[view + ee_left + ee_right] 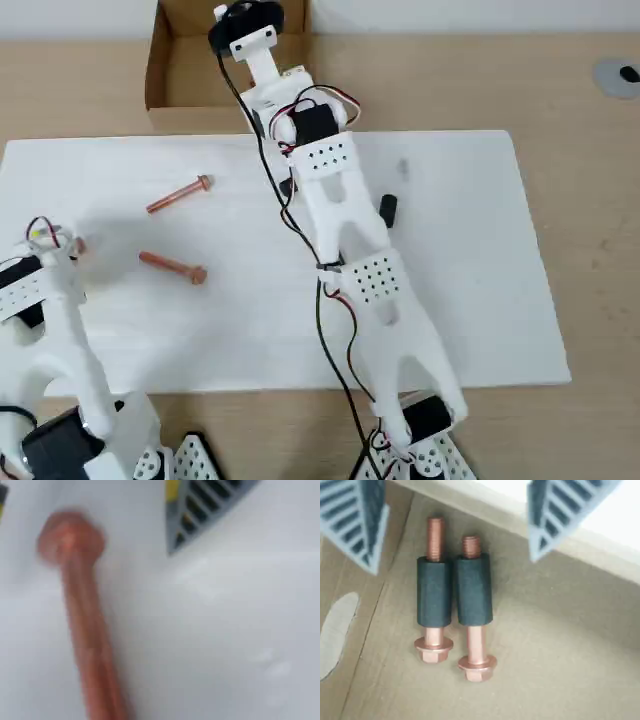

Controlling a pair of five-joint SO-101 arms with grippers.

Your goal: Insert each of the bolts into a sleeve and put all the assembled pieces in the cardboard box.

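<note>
Two assembled pieces, each a copper bolt in a black sleeve [434, 592] [473, 596], lie side by side on the floor of the cardboard box [165, 72]. My right gripper [455, 560] hangs open above them, its arm stretched over the box [247, 30]. Two bare copper bolts [180, 194] [173, 266] rest on the white mat. A loose black sleeve [388, 210] lies beside the right arm. At the mat's left edge my left gripper [62, 243] is low over a third bolt [80, 625]. Its fingers [210, 505] stand wide apart on either side of that bolt.
The white mat [460, 300] covers most of the wooden table. The right arm lies diagonally across its middle, with cables trailing alongside. A grey disc [615, 75] sits at the far right of the table.
</note>
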